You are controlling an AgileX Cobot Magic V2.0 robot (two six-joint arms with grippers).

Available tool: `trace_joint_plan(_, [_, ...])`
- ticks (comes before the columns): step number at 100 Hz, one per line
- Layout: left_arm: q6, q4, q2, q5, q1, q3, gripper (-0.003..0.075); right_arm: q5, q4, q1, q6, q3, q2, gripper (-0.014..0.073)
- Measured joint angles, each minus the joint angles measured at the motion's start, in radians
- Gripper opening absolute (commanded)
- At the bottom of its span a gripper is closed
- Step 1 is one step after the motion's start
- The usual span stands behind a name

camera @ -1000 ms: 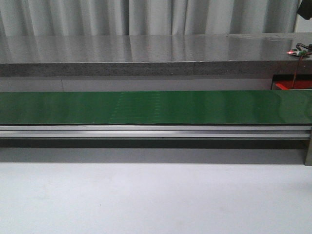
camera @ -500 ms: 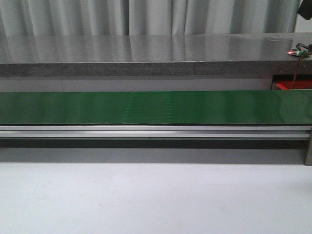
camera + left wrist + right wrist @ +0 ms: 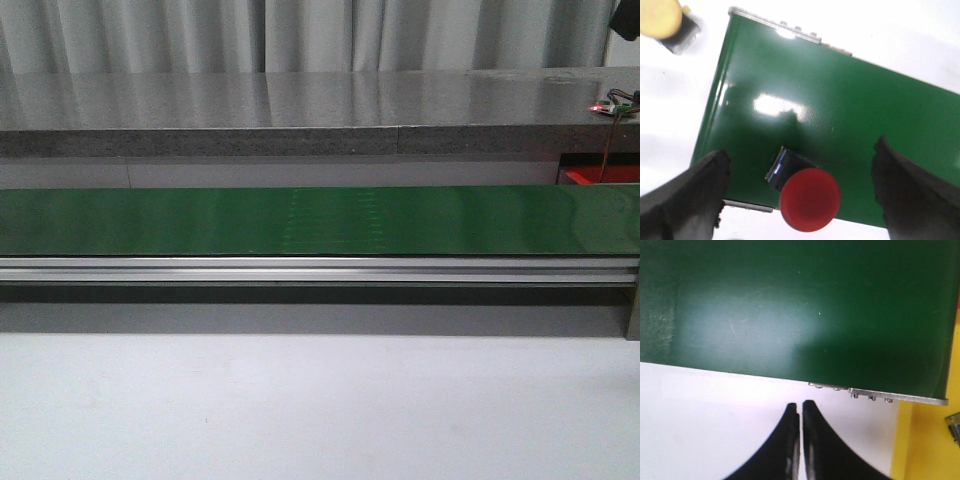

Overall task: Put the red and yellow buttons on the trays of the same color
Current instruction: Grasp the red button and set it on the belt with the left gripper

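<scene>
Change: faint pale dotted marks on the glossy green belt (image 3: 320, 220) sit further right than a second ago.
Red button (image 3: 809, 199): smooth round cap on a dark block, at the belt's near edge, overhanging the metal rail.
Yellow button (image 3: 659, 17): round cap, off the belt's corner on the white surface.
Left gripper (image 3: 802, 195): jaws wide apart, flanking the red button.
Right gripper (image 3: 800, 440): black curved fingers pressed together, over white surface beside the belt's edge.
Yellow tray (image 3: 932, 440): flat, at belt's end.
</scene>
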Motion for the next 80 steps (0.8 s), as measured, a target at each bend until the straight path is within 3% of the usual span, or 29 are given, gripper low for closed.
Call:
trace_joint_plan(42, [0.003, 0.197, -0.032, -0.041, 0.013, -0.054, 0.0564, 0.0, 0.0, 0.0, 0.0, 0.0, 0.0, 0.0031])
trace_joint_plan(80, [0.156, 0.109, 0.038, -0.081, 0.229, -0.054, 0.0564, 0.0, 0.0, 0.0, 0.0, 0.0, 0.0, 0.0031])
